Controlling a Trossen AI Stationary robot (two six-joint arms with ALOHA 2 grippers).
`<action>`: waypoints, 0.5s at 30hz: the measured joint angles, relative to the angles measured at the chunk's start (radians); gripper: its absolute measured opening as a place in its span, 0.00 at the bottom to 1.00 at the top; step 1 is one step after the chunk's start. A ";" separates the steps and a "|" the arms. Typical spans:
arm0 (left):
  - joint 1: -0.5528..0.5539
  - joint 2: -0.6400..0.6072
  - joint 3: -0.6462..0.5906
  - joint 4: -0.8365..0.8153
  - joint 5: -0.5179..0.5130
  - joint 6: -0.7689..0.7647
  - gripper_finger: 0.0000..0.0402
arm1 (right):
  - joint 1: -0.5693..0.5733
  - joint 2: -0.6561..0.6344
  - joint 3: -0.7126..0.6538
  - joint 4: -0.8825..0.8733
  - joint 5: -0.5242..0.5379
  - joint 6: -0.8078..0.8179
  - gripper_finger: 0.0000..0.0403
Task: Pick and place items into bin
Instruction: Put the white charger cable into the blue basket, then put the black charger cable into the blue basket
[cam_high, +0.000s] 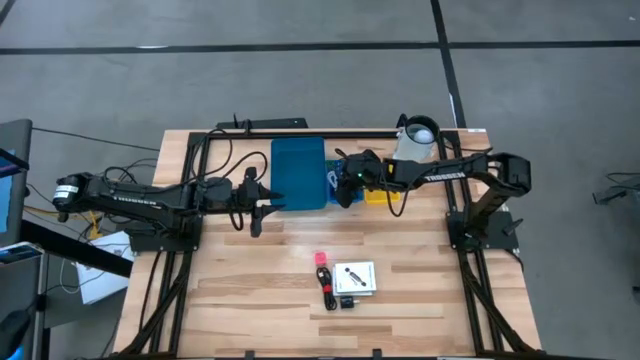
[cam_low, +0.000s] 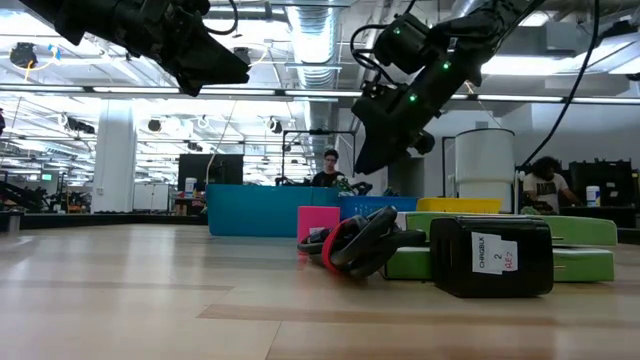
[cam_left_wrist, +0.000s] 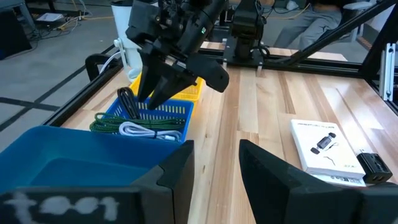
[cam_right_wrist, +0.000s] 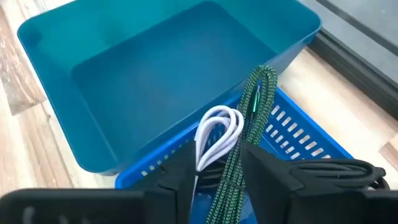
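Note:
Near the table's front lie a pink-red piece (cam_high: 321, 258), a coiled black cable (cam_high: 328, 287), a white printed card (cam_high: 355, 277) and a small black block (cam_high: 347, 301). The teal bin (cam_high: 298, 172) stands at the far middle. Beside it, a small blue basket (cam_right_wrist: 298, 137) holds a green braided cord (cam_right_wrist: 255, 118), a white cord (cam_right_wrist: 217, 127) and a black cable (cam_right_wrist: 339, 169). My right gripper (cam_right_wrist: 217, 155) hangs open over this basket, slanting down, with the green and white cords below the gap. My left gripper (cam_left_wrist: 216, 146) is open and empty beside the bin's left side. My right gripper stands over the green cord (cam_right_wrist: 239, 168), which runs under the gap between its open fingers. I cannot tell whether a finger touches the cord. The cord lies slack in the blue basket.
A yellow basket (cam_high: 385, 196) and a white jug (cam_high: 415, 140) stand to the right of the blue basket, under the right arm. Black frame rails (cam_high: 200, 200) run along the left and right sides. Bare wood lies between the bin and the items.

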 joint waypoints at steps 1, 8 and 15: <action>0.000 0.000 0.000 0.000 0.000 0.000 0.29 | 0.000 0.000 0.000 -0.003 0.000 -0.001 0.32; 0.000 0.000 0.000 0.000 0.000 0.000 0.29 | 0.000 -0.039 0.010 -0.071 -0.002 -0.013 0.37; 0.000 0.000 0.000 0.000 -0.001 0.026 0.29 | 0.028 -0.160 0.142 -0.452 -0.008 -0.117 0.30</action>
